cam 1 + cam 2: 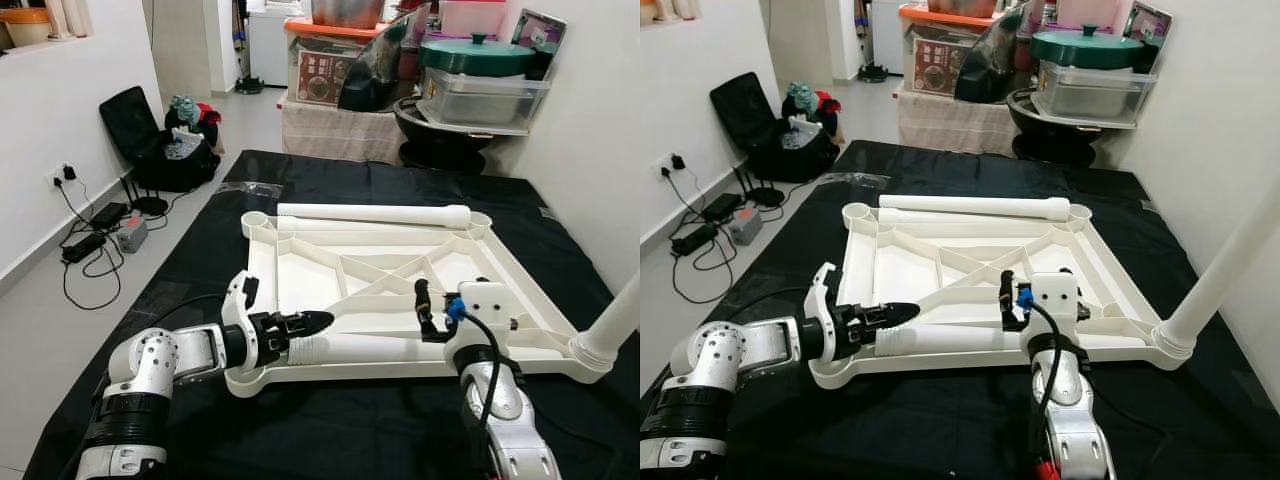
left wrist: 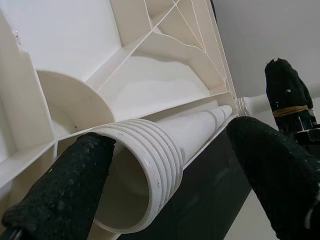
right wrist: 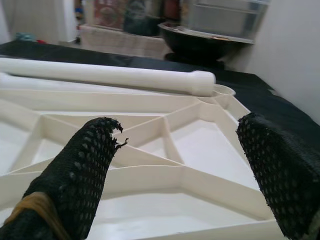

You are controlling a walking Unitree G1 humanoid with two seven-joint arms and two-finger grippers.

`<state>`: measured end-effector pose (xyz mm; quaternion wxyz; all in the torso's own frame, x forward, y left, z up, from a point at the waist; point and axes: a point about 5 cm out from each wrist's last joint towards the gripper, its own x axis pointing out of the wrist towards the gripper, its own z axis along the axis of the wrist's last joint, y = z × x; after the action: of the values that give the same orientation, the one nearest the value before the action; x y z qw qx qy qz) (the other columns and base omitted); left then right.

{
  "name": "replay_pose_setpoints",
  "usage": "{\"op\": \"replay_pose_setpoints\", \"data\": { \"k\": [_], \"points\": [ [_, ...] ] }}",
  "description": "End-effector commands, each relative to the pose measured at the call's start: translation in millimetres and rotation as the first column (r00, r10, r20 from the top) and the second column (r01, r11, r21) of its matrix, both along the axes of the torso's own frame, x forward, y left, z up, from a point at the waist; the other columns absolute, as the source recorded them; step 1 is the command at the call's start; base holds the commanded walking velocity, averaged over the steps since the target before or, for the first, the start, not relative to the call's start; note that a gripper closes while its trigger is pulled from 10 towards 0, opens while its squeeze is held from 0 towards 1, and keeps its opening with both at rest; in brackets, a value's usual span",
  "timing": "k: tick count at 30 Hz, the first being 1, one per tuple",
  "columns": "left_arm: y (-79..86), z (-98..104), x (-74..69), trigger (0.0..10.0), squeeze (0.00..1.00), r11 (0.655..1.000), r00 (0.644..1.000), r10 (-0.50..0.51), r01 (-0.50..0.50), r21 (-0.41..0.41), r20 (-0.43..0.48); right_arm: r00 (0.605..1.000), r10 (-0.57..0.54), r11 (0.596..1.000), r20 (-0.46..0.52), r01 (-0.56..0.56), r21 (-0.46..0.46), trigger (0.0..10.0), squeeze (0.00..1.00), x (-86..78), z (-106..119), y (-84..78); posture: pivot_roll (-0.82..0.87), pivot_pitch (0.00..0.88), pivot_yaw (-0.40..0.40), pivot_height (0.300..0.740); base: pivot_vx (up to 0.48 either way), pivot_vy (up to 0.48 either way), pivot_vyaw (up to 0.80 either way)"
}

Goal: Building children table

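A black sheet (image 1: 330, 185) covers a table (image 1: 60, 330), and on it lies an upturned white table top (image 1: 300, 265) with three loose white legs (image 1: 375, 214) resting across its frame.

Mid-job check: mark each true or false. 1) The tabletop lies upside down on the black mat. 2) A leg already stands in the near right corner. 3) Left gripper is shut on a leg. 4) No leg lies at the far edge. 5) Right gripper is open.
1) True: the tabletop shows its ribs, on the black mat.
2) True: the standing leg sits in that corner.
3) False: the left gripper is open around the near leg.
4) False: the far legs lie there.
5) True: the right gripper is open.
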<state>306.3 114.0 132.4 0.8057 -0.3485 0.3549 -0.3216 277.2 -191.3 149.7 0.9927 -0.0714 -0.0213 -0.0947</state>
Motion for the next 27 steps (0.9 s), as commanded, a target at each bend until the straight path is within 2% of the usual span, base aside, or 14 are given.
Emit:
{"op": "replay_pose_setpoints", "data": {
  "k": [1, 8, 9, 10, 11, 17, 23, 27],
  "points": [
    [-6.8, 11.8, 0.6, 10.0, 0.0, 0.999, 0.999, -0.019, 0.02, -0.029, 0.044, 0.999, -0.046, 0.999, 0.026, 0.046, 0.007, 10.0, 0.0, -0.7, 2.6, -4.8, 0.0, 0.0, -0.064, 0.74, 0.0, 0.0, 0.0],
    [-11.5, 20.6, 0.8, 10.0, 0.0, 0.998, 0.996, -0.042, 0.045, -0.046, 0.074, 0.993, -0.114, 0.993, 0.041, 0.113, 0.026, 10.0, 0.0, -0.4, 4.9, -14.5, 0.0, 0.0, -0.061, 0.74, 0.0, 0.0, 0.0],
    [-12.0, 21.9, 1.1, 1.5, 0.0, 0.998, 0.996, -0.047, 0.051, -0.04, 0.081, 0.989, -0.144, 0.989, 0.043, 0.143, 0.035, 10.0, 0.0, -0.7, 5.2, -18.9, 0.0, 0.0, -0.057, 0.74, 0.0, 0.0, 0.0],
    [-12.0, 21.9, 1.1, 1.5, 0.0, 0.998, 0.996, -0.047, 0.051, -0.04, 0.081, 0.989, -0.144, 0.989, 0.043, 0.143, 0.035, 10.0, 0.0, -0.7, 5.2, -18.9, 0.0, 0.0, -0.057, 0.74, 0.0, 0.0, 0.0],
    [-12.3, 21.3, 0.5, 0.0, 0.0, 0.998, 0.995, -0.055, 0.058, -0.028, 0.084, 0.985, -0.17, 0.985, 0.043, 0.168, 0.045, 10.0, 0.0, -1.2, 5.1, -22.3, 0.0, 0.0, -0.055, 0.74, 0.0, 0.0, 0.0],
    [-13.2, 17.6, -4.2, 0.0, 0.0, 0.996, 0.993, -0.084, 0.084, -0.002, 0.083, 0.973, -0.224, 0.973, 0.048, 0.221, 0.06, 10.0, 0.0, -3.1, 5.2, -28.9, 0.0, 0.0, -0.054, 0.74, 0.0, 0.0, 0.0],
    [-10.9, 14.8, -9.1, 0.0, 0.0, 0.995, 0.992, -0.096, 0.095, 0.013, 0.077, 0.905, -0.416, 0.905, 0.094, 0.402, 0.137, 10.0, 0.0, -9.3, 14.5, -58.0, 0.0, 0.0, -0.051, 0.74, 0.0, 0.0, 0.0],
    [-10.5, 14.6, -9.7, 0.0, 0.0, 0.995, 0.992, -0.098, 0.097, 0.015, 0.077, 0.886, -0.45, 0.889, 0.113, 0.432, 0.156, 10.0, 0.0, -11.1, 18.4, -64.5, 0.0, 0.0, -0.05, 0.74, 0.0, 0.0, 0.0]
  ]
}}
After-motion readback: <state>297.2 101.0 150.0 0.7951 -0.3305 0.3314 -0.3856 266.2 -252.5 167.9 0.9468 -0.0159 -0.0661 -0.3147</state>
